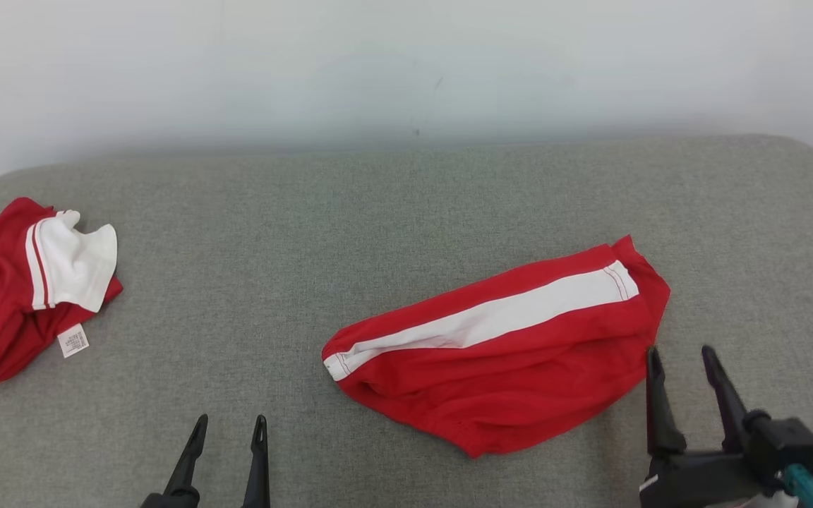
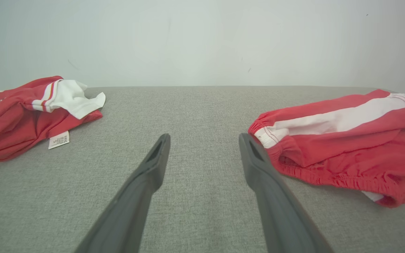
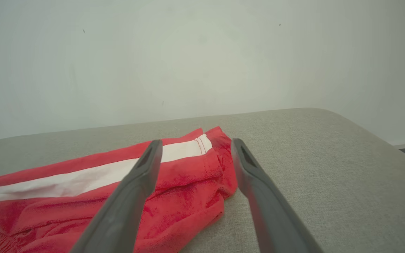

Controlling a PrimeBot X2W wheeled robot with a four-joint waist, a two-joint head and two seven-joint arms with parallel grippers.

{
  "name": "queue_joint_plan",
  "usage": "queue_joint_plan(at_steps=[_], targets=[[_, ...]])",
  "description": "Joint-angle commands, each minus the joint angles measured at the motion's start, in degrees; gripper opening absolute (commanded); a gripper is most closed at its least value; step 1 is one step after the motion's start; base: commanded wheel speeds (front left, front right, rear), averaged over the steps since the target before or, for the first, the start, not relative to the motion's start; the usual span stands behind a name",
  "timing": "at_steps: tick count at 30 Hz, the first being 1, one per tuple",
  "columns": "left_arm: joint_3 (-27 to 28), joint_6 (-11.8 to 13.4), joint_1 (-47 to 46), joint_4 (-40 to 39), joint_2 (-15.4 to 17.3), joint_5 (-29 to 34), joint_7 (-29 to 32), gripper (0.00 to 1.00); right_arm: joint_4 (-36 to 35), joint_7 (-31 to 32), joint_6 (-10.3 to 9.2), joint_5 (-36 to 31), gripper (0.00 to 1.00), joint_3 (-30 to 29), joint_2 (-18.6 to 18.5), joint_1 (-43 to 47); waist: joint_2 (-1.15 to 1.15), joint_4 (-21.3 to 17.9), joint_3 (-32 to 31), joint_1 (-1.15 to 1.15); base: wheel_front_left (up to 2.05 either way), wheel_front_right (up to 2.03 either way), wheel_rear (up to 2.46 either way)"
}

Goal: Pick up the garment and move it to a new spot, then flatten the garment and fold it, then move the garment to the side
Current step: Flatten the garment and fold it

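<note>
Shorts [image 1: 498,374] (red, white side stripe): loose and rumpled on grey worktop [image 1: 378,233], right of centre, held by nothing. Not flattened, not folded: lumpy along near edge, elastic edge bunched in left wrist view. Judged at very start: pick-up not yet made, so move, flatten, fold and set-aside all left to do. Right claw [image 1: 681,351] at shorts' near-right end, jaws wide apart, nothing between; can't tell if a tip touching cloth; prob. first to grip. Left claw [image 1: 231,420] low at near edge, well left of shorts, jaws apart too, empty. Farther out, 2nd garment, jersey [image 1: 4,296] w/ white sleeve and label [image 1: 73,341], heaped at far-left edge, well apart from shorts; can't tell if part of this job. Bare worktop btwn the two, room enough for a new spot by the look of it. Pale wall [image 1: 406,63] behind.
</note>
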Motion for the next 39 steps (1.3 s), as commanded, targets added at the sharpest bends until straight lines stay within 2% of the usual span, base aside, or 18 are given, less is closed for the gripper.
queue_joint_plan(at_steps=[1, 6, 35, 39], targets=[[0.0, -0.1, 0.8, 0.2, -0.1, -0.2, -0.2, 1.00, 0.6, -0.6, -0.13, -0.2, 1.00, 0.6, 0.3, 1.7, 0.00, 0.0, -0.5, 0.00, 0.00, 0.00, 0.00], [0.2, 0.0, 1.2, 0.7, -0.1, -0.7, -0.2, 1.00, 2.0, -1.4, -0.13, 1.4, 1.00, 1.2, 0.3, 2.7, 0.00, -0.5, -1.1, 0.00, 0.00, 0.00, 0.00], [0.6, -0.4, 2.1, 1.3, -0.1, -0.3, -0.2, 1.00, 1.9, -1.4, -0.13, 1.7, 1.00, 1.9, 0.3, 2.7, 0.00, -0.8, -2.2, 0.00, 0.00, 0.00, 0.00], [0.3, -0.5, 0.6, 1.4, -0.1, -2.5, -0.2, 1.00, 1.6, -1.4, -0.13, 1.7, 1.00, 1.6, 0.3, 2.6, 0.00, -0.6, -1.8, 0.00, 0.00, 0.00, 0.00]])
